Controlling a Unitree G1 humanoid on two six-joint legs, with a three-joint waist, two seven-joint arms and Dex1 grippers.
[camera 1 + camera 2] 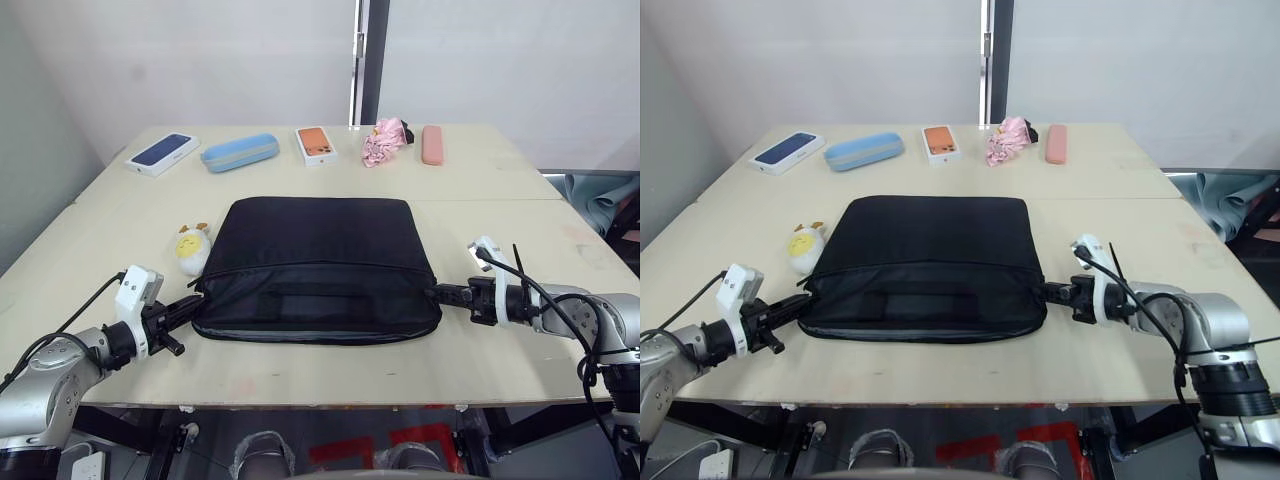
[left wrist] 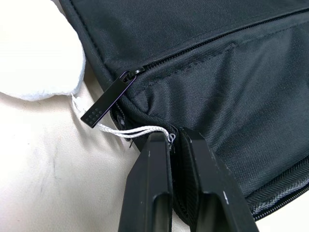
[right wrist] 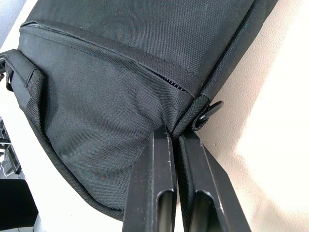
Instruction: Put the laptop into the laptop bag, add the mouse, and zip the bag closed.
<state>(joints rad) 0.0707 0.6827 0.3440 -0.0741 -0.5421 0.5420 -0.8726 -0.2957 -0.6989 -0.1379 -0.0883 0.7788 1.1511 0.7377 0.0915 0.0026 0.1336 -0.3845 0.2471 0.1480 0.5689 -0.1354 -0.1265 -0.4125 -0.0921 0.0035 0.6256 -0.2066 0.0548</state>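
The black laptop bag (image 1: pixel 320 250) lies flat in the middle of the table, front pocket toward me. Its white-yellow egg charm (image 1: pixel 192 245) rests beside the left edge. My left gripper (image 1: pixel 196 303) is shut on the bag's near left corner; in the left wrist view its fingertips (image 2: pixel 157 140) pinch the fabric just below a dark metal zip pull (image 2: pixel 107 101) with a white string. My right gripper (image 1: pixel 437 293) is shut on the near right corner, its fingers (image 3: pixel 161 145) clamping the seam beside another pull (image 3: pixel 206 113). The laptop and the mouse are hidden.
Along the table's far edge lie a dark-blue phone box (image 1: pixel 162 153), a light-blue oval case (image 1: pixel 240 152), an orange phone box (image 1: pixel 316 144), a pink cloth bundle (image 1: pixel 385 140) and a pink case (image 1: pixel 432 144). The table's front edge runs just below the bag.
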